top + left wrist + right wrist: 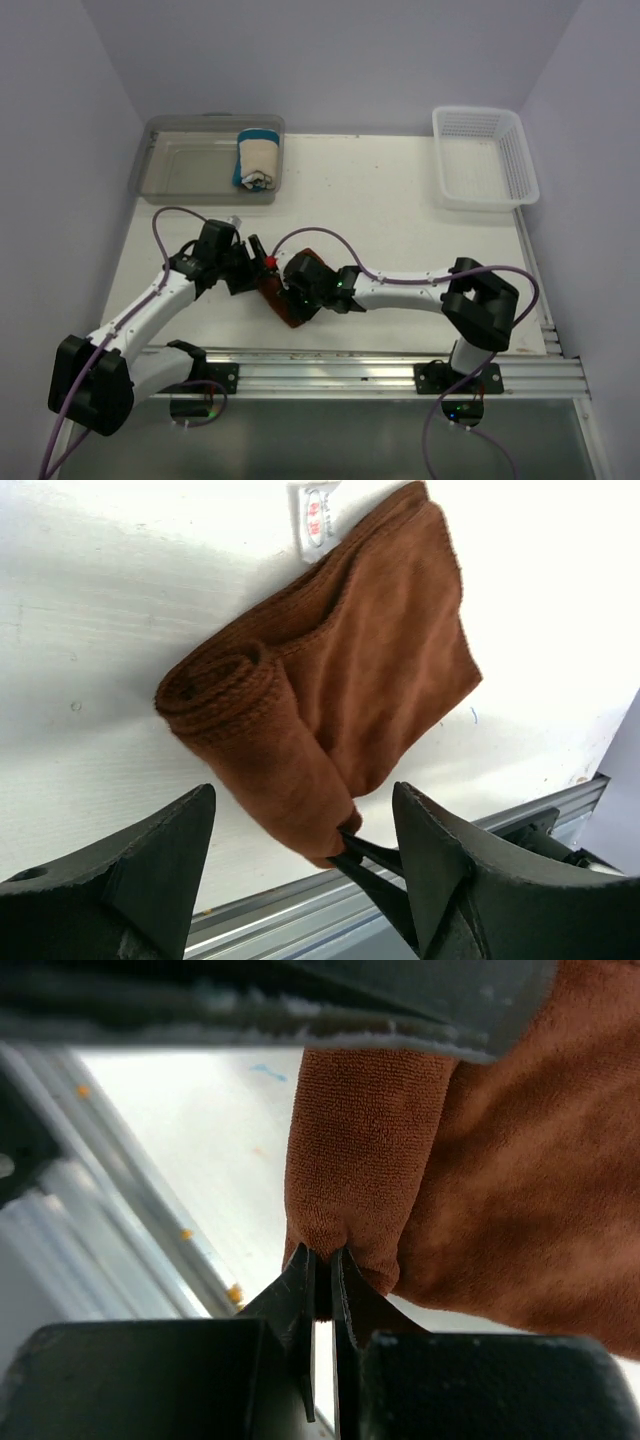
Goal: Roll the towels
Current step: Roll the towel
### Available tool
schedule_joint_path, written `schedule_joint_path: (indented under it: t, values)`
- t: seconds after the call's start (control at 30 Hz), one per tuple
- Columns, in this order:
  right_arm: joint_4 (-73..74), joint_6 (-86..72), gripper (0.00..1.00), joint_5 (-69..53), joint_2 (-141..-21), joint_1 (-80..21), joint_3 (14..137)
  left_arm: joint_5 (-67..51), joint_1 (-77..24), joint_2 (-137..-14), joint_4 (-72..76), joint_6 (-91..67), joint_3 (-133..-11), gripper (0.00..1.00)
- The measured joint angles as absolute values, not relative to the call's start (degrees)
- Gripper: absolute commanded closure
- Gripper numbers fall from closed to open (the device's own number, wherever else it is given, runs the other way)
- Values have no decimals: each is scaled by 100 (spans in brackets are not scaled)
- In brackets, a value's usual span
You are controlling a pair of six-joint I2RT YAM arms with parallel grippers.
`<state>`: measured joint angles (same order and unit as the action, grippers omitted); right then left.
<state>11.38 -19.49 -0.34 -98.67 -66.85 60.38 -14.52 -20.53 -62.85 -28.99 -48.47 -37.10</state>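
Both arms bend in toward each other, left gripper point(302, 792) hanging with jaws spread wide, right gripper point(322, 1260) pinched tight on the rust-brown towel point(500, 1160).

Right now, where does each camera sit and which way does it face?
Top external: above, behind the arms, looking down on the table; both show.
Left wrist: faces the brown towel; open left hand shows.
Right wrist: close on the towel's end; shut right hand pinches it.
Shared: both wrist views show that towel.
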Motion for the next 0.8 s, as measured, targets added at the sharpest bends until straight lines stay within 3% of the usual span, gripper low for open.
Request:
schedule_joint_path:
  t: [0.33, 0.63, 0.8]
  values:
    - [484, -2585, 100, -2086, -9907, -5972, 5728, -1551, -2051, -6029, -2886, -4821, -3520, 23]
    - [3, -3004, 100, -2912, -10084, -5509, 5474, -1431, -2051, -5474, -3166, -4729, -3284, 24]
    - [-222, -3164, 100, -3223, -10191, -5374, 5395, -1409, -2049, -5468, -3072, -4727, -3011, 31]
